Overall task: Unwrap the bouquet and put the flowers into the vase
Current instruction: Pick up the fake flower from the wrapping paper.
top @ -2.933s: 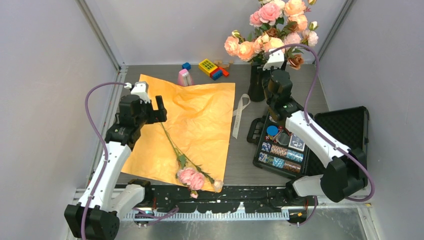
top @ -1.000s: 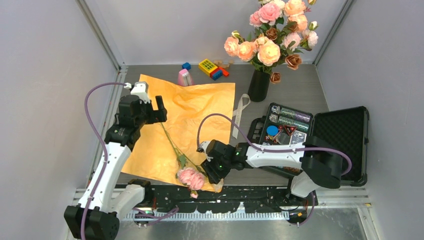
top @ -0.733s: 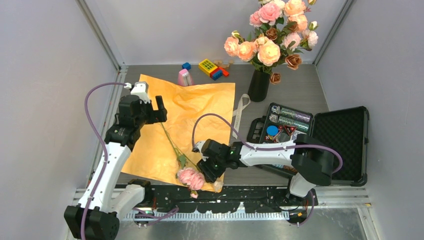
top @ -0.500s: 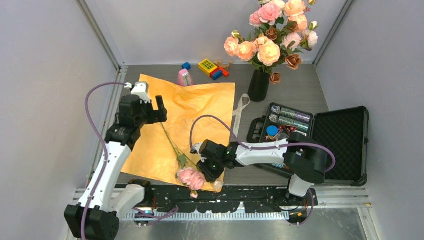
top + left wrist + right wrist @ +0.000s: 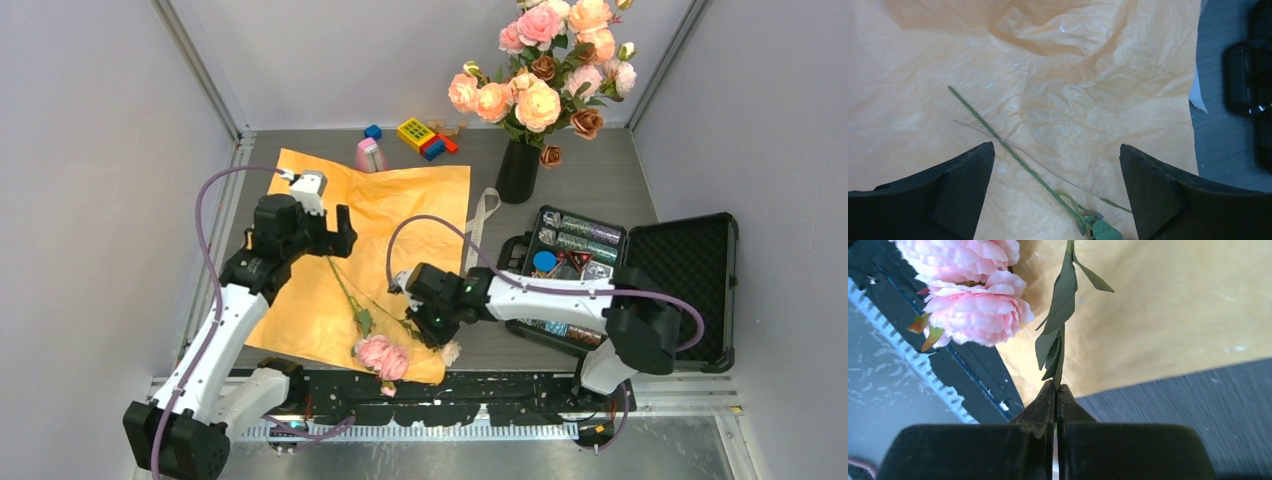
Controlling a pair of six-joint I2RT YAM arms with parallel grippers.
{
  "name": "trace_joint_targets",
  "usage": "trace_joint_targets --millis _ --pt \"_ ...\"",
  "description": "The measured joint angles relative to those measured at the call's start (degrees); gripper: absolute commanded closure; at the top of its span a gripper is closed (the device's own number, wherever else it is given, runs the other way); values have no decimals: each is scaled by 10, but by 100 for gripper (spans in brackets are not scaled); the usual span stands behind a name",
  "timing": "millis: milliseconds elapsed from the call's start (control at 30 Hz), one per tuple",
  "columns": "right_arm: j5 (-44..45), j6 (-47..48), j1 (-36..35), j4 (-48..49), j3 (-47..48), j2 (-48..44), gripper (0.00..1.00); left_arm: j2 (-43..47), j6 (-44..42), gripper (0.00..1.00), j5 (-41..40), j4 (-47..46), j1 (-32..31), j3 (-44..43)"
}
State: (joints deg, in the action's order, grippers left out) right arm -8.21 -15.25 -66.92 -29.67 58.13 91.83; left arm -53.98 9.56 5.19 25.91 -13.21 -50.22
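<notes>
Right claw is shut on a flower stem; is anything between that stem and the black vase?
Nothing upright: only crinkly orange paper and a flat cream ribbon lie between the right claw, shut on the green leafy stem, and the slim glossy black vase. The pink and peach roses already in it crowd over its mouth.

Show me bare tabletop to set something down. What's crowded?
Free: grey table between the slim glossy black vase and the right wall, behind the open black plastic case; the back-left strip behind the crinkly orange paper sheet. Crowded: small coloured toy blocks at back centre; near middle, where the right gripper pinches a green flower stem.
</notes>
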Motion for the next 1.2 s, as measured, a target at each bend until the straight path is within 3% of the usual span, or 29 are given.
trace_joint_targets --millis 333,533,767,1033,1133,1200 --pt "-56 52 128 -234 146 -66 100 42 -74 2 124 -33 -89 36" --pt "-94 61 148 -358 250 -70 100 66 -120 2 177 -48 -189 65" --pt "-151 61 149 -452 336 -71 100 85 -166 2 170 -49 -262 86" --pt "-217 64 149 -508 379 -71 100 85 -206 2 103 -56 -331 97" --pt "-240 65 149 -518 385 -71 100 85 -212 27 90 -56 -347 104" --pt "-251 66 149 -521 388 -71 100 85 -218 49 86 -56 -353 106"
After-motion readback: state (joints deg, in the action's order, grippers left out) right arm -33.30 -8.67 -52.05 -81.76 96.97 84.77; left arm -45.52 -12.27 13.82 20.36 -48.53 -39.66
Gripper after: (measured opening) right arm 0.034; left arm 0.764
